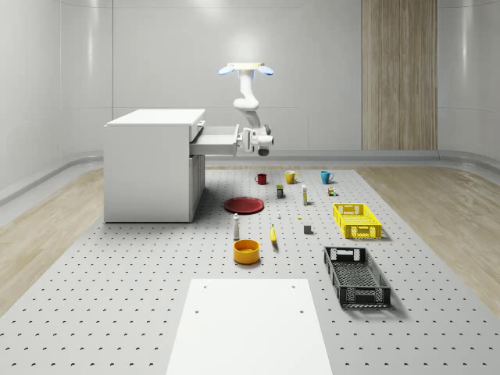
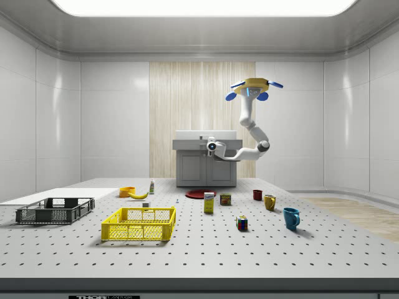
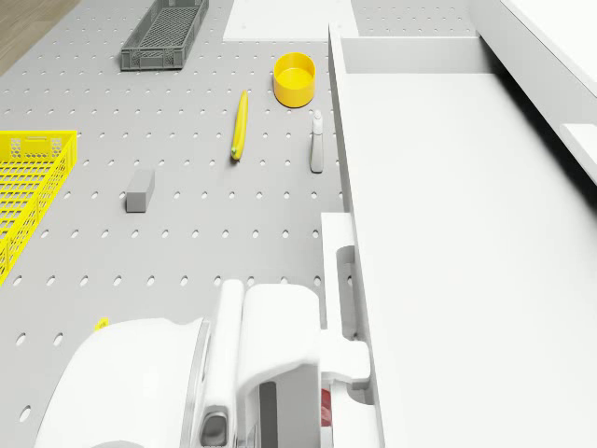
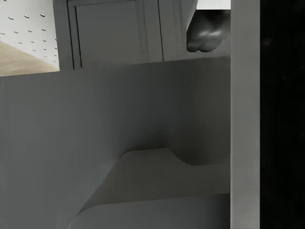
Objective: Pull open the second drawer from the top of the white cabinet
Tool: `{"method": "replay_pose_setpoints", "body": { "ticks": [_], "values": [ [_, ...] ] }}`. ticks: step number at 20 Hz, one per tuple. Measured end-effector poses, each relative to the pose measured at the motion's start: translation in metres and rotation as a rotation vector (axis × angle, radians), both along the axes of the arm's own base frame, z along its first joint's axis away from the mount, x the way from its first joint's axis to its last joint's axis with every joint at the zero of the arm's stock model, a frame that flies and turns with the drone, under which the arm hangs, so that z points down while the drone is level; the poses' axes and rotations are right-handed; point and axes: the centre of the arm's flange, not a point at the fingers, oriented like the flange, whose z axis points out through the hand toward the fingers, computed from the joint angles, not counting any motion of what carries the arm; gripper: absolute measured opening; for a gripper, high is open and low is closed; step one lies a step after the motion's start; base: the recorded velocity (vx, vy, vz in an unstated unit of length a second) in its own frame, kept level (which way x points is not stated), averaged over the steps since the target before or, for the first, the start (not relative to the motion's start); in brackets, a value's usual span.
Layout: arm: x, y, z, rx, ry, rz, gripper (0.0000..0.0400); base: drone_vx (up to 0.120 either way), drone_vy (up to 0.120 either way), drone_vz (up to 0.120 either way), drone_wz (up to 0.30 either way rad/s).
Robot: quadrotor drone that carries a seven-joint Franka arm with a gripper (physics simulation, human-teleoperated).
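nearest us we see two empty crates, black plastic crate (image 1: 357, 276) and yellow plastic crate (image 1: 357, 219); three mugs beyond. the drone (image 1: 246, 69) hovers beside the white cabinet (image 1: 152, 164); its gripper (image 1: 250, 141) touches the pulled-out drawer (image 1: 214, 140), finger spread unclear.

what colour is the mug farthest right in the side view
Blue mug, clearest in the side view.

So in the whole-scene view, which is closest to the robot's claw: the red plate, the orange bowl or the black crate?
From the gripper at the pulled-out drawer:
1. Red plate, on the floor beside the white cabinet.
2. Orange bowl, farther toward the camera.
3. Black crate, farthest, toward the view's right.
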Motion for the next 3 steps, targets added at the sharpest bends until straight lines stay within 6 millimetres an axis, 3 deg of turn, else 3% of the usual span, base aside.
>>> {"method": "replay_pose_setpoints", "body": {
  "ticks": [2,3],
  "values": [
    [-0.0011,0.0002,0.0032,0.002,0.002,-0.001,0.0400,0.000,0.000,0.000,0.000],
    [-0.0001,0.0023,-0.0005,0.026,0.020,-0.002,0.0380,0.000,0.000,0.000,0.000]
  ]
}}
